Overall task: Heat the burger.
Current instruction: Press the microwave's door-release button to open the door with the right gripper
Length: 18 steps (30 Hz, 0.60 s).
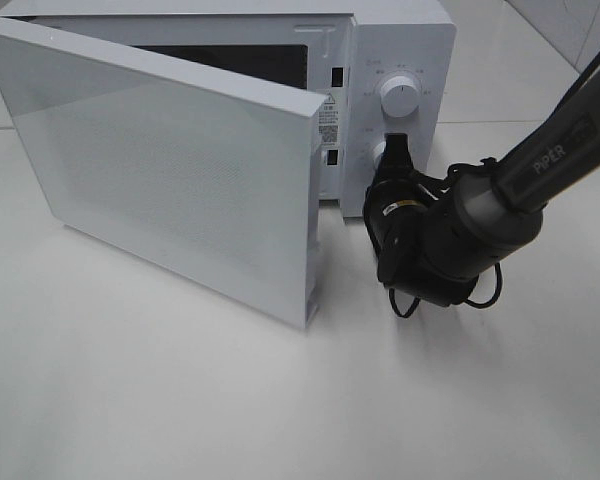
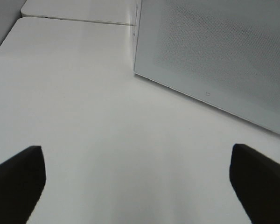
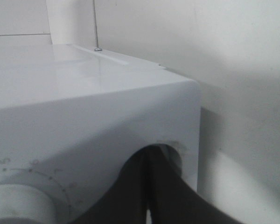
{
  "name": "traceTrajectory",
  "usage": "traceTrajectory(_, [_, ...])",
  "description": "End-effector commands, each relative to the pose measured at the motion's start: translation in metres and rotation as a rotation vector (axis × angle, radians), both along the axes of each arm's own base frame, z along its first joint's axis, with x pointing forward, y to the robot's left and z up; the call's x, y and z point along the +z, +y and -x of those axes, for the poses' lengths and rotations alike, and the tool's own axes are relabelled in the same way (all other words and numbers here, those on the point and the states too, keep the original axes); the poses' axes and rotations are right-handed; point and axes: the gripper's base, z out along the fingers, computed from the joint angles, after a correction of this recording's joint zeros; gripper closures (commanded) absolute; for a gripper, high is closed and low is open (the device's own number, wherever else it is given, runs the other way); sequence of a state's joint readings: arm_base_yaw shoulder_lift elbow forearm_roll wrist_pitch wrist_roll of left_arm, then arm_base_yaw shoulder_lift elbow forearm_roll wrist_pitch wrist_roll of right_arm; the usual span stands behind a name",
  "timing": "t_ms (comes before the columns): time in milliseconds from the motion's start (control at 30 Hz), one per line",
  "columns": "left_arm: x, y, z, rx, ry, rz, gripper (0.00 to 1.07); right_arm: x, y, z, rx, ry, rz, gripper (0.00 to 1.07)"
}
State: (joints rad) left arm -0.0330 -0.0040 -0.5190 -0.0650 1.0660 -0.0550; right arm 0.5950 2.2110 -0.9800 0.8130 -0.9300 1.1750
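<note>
The right gripper [image 1: 397,150] reaches across to the control panel of the white microwave oven [image 1: 410,40]. Its two black fingers [image 3: 130,191] are closed against each other with only a thin seam between them. Their tips press on the panel at the lower knob [image 1: 379,152], of which a white sliver shows beside them; whether they actually pinch the knob cannot be told. The upper knob [image 1: 396,97] stands free above them. The left gripper [image 2: 137,186] hangs over the bare white table [image 1: 180,400] with its fingers [image 2: 18,182] spread wide and nothing between them, facing the outer face of the microwave door [image 1: 170,170]. That door is swung open toward the camera and hides nearly all of the oven cavity [image 1: 230,60]. Only a dark strip of the cavity shows above the door's top edge, and nothing can be made out in it. The burger is not visible in any view.
</note>
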Motion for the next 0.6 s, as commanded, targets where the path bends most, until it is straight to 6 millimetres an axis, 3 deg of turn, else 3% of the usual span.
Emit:
traceTrajectory(33, [-0.001, -0.001, 0.001, -0.003, -0.006, 0.009, 0.07, 0.055, -0.014, -0.033, -0.089, -0.403, 0.011, 1.07])
traceTrajectory(600, [-0.001, -0.001, 0.001, -0.003, -0.006, 0.008, 0.07, 0.043, -0.012, -0.025, -0.042, -0.285, -0.026, 1.07])
